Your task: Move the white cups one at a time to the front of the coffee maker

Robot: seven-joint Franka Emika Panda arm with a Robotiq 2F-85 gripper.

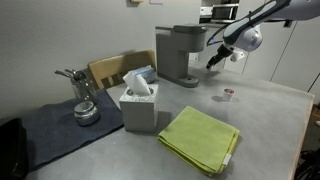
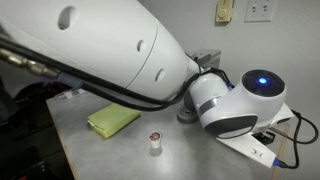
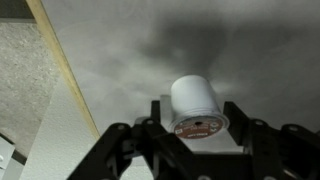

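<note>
The arm reaches in low, gripper [image 1: 215,57] angled down beside the coffee maker [image 1: 177,54]. In the wrist view a white cup [image 3: 195,106] sits between the spread fingers [image 3: 160,112]; whether they touch it is unclear. The cup [image 2: 155,142] stands on the table.

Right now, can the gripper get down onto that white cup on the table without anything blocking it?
Probably yes. In the wrist view the white cup stands upright on bare table between the open gripper fingers, nothing beside it. The coffee maker and green cloth sit apart.

Grey table [image 1: 270,110], pale wall [image 1: 60,30], wall outlet [image 2: 260,10]
</note>
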